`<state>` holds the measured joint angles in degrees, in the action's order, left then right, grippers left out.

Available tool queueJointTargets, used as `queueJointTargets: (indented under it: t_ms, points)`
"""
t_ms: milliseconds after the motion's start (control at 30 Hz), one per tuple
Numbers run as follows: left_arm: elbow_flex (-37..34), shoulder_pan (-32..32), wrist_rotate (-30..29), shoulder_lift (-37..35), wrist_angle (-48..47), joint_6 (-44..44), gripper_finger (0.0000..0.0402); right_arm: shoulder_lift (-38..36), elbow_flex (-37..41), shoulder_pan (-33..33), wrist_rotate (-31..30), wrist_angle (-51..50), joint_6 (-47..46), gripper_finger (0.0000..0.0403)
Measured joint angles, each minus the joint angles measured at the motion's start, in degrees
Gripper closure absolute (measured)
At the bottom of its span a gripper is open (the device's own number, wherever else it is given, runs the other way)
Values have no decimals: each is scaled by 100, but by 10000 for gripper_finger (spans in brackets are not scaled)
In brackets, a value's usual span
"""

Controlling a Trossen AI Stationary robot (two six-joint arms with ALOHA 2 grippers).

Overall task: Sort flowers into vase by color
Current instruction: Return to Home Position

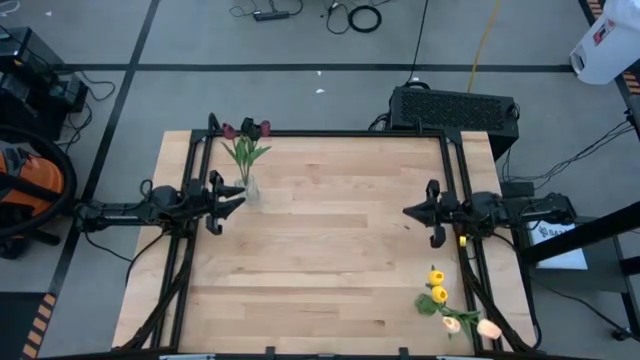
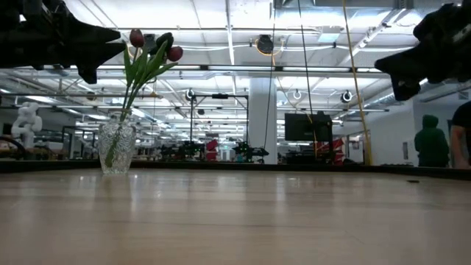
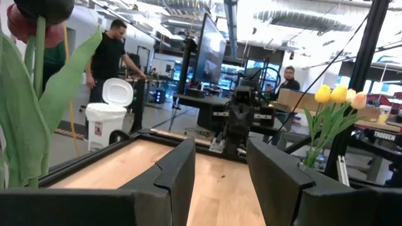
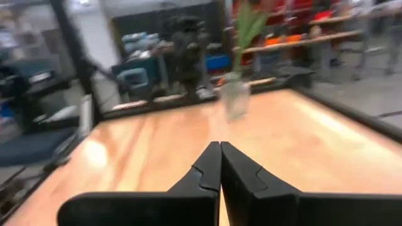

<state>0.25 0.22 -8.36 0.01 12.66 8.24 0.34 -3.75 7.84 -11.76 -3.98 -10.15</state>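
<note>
A clear glass vase [image 1: 248, 190] [image 2: 116, 147] stands on the table's left side. It holds dark red and near-black tulips [image 1: 246, 131] [image 2: 151, 46] with green leaves. My left gripper [image 1: 230, 198] [image 3: 220, 182] hovers open just beside this vase and touches nothing; the tulip leaves [image 3: 25, 119] show close by its finger. Yellow and cream-peach tulips [image 1: 445, 303] [image 3: 336, 95] stand upright near the table's near right corner, their base hidden. My right gripper [image 1: 412, 212] [image 4: 220, 164] is shut and empty at the right side, raised above the table.
A black frame rail [image 1: 330, 133] borders the wooden table [image 1: 330, 260]. My two arms face each other across its middle. People stand in the room beyond [image 3: 110, 53], beside a white bin [image 3: 107, 116]. A black box [image 1: 455, 108] sits behind the far right corner.
</note>
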Motion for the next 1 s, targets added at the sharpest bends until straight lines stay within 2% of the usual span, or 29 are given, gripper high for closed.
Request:
queueJointTargets:
  t_ms: [200, 367, 500, 733, 1000]
  points:
    - [0, -1, 12, 17, -169, -183, 251, -24, -19, 2, 312, -336, -93, 402]
    - [0, 1, 39, 17, -191, -556, 251, -22, -26, 0, 68, -317, -103, 402]
    - [0, 1, 39, 19, -390, -698, 251, -22, -26, 0, 124, -316, -319, 403]
    - [1, 0, 40, 22, -949, -718, 251, -22, -26, 0, 128, -315, -330, 403]
    - [2, 1, 39, 24, -974, -718, 251, -22, -26, 0, 130, -315, -331, 403]
